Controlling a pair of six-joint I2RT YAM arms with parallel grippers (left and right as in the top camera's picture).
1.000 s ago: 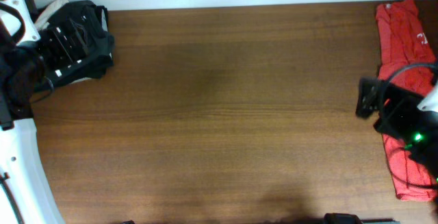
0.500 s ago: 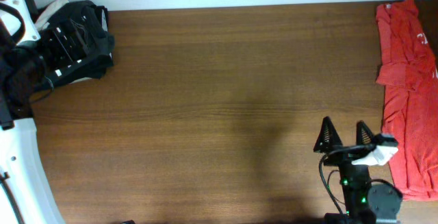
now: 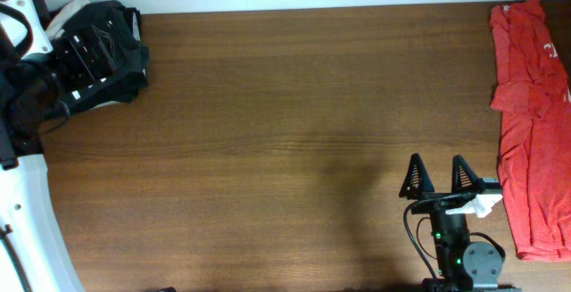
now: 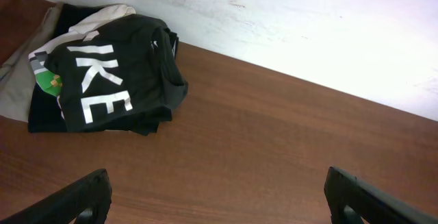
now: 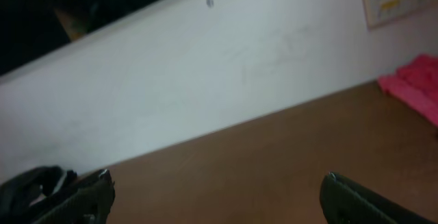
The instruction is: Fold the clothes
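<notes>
Far left first: the black T-shirt point(image 3: 103, 46) sits bunched in a heap at the back left corner of the counter point(image 3: 285, 104), close to the wall. From the left wrist camera you can read the white letters "IKE" across it, with a pale cloth point(image 4: 102, 15) poking out behind. The left end effector point(image 4: 215, 176) has its 2 fingers spread wide, holding nothing. The heap lies ahead of it and off toward its left finger, clear of both tips, with bare wood between.

Across the middle it is plain brown counter.

On to the right: the right end effector point(image 3: 437, 162) hangs over the front part of the counter, its 2 dark fingers parted and pointing toward the back wall, nothing between them. The red T-shirt point(image 3: 531, 131) lies stretched in a long strip down the right edge of the counter, from the back almost to the front. It sits just beside that end effector on its right, and the fingertips are clear of the cloth. In the right wrist view the red fabric shows only as a blurred pink patch at the far right edge, beyond the right finger.
</notes>
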